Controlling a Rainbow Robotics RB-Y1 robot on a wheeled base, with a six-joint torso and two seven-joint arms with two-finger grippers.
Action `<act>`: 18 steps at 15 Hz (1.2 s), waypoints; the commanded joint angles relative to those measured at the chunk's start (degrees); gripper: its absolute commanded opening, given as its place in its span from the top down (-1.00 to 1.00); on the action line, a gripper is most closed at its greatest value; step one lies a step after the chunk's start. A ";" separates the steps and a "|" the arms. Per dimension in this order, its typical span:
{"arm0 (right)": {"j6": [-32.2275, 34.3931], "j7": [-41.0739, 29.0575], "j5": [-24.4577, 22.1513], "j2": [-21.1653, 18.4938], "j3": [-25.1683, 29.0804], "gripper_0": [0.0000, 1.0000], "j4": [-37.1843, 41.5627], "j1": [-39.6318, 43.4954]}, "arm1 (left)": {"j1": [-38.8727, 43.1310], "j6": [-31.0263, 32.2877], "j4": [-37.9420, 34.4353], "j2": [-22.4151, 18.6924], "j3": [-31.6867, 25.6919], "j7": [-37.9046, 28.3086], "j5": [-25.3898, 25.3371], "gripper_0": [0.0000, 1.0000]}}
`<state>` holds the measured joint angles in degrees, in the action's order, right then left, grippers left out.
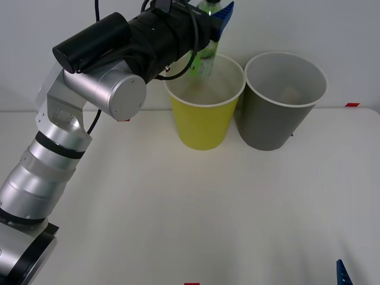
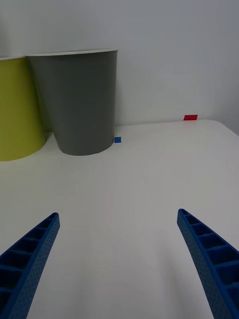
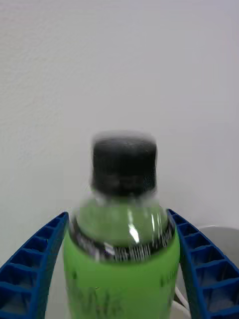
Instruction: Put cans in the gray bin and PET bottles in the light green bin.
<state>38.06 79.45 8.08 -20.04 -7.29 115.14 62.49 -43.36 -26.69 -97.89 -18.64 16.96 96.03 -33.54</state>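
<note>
Left arm reaches up and forward, its gripper (image 1: pixel 215 24) releasing the PET bottle (image 1: pixel 208 41) directly above the light green bin (image 1: pixel 205 122); gray bin (image 1: pixel 279 119) just beside. Right gripper (image 2: pixel 119 264) hangs low over the surface (image 2: pixel 149 179), fingers apart, the gray bin ahead of it.

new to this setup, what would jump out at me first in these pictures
The left gripper high at the back of the table, its blue fingers releasing the PET bottle, green label and black cap, right above the light green bin. Beside it stands the gray bin. The right gripper waits open, low over the white table.
</note>
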 commanded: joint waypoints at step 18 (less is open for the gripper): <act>0.00 0.00 0.00 0.00 0.00 -0.60 0.00 0.00 | 34.31 -18.58 -40.10 -9.22 -15.12 0.29 -1.09 -1.00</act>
<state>38.06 79.45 8.09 -20.04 -7.29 115.14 62.49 -9.36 -45.26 -137.76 -27.78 1.98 96.27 -34.59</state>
